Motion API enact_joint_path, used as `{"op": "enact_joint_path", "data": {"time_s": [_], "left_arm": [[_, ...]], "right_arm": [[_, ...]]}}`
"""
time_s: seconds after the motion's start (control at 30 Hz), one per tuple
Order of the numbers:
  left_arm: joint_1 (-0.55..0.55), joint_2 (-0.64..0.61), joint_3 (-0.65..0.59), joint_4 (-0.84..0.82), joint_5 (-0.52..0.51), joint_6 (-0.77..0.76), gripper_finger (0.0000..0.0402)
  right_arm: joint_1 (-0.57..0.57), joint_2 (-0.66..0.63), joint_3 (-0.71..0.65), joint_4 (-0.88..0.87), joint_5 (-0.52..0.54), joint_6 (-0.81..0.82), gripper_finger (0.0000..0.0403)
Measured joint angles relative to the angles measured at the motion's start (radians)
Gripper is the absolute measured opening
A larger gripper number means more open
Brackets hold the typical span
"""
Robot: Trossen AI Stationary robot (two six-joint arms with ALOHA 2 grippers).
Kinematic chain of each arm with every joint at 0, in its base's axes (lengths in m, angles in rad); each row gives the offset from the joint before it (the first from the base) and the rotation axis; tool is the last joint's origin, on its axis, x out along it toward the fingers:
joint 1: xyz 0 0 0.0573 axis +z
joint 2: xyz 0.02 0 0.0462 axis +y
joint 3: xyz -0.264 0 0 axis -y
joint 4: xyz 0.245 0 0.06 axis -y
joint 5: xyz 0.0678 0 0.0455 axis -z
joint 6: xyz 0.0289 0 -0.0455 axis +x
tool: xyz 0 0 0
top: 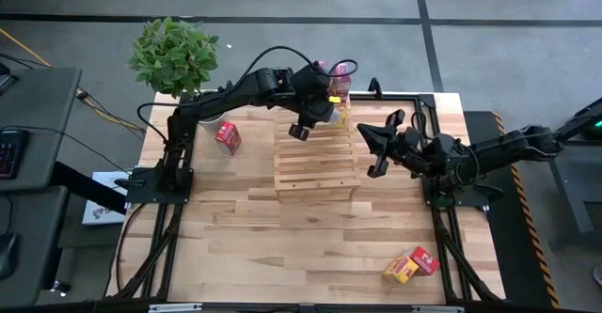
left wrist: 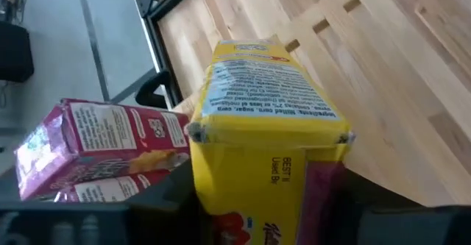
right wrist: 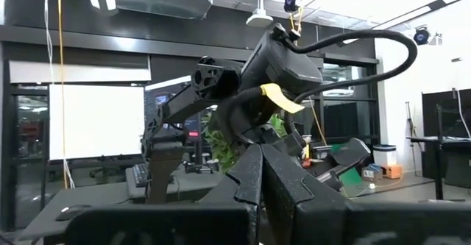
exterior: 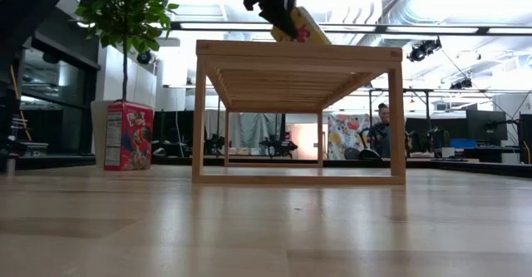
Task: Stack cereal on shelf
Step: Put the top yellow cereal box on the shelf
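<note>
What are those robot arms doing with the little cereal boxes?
They are stacking cereal on the wooden shelf. The left gripper is over the shelf's back corner with a yellow box between its fingers, beside pink boxes already there. The right gripper waits shut beside the shelf. A red box and two more boxes are on the table.
</note>
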Motion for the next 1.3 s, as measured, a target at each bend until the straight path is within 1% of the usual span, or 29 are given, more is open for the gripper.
{"op": "enact_joint_path", "data": {"time_s": [0.17,0.3,0.57,0.93,1.17,1.3], "left_arm": [[0.002,0.000,0.000,0.023,0.002,0.000,0.0199],[0.012,0.000,0.000,0.027,0.039,0.001,0.0210],[0.025,0.000,0.000,0.122,0.055,0.009,0.0210],[0.023,-0.004,0.001,0.121,0.060,0.016,0.0209],[0.023,-0.006,0.084,0.110,0.053,0.008,0.0209],[0.023,-0.023,0.083,0.120,0.041,0.007,0.0209]], "right_arm": [[0.000,0.000,0.000,0.000,0.000,0.000,0.0000],[0.000,0.000,0.000,0.000,0.000,0.000,0.0000],[0.000,0.000,0.000,0.000,0.001,0.000,0.0000],[0.000,0.000,-0.001,0.000,0.020,0.000,0.0000],[0.000,0.000,-0.001,0.000,0.022,-0.008,0.0000],[0.000,0.000,-0.001,-0.001,0.022,-0.007,0.0000]]}}
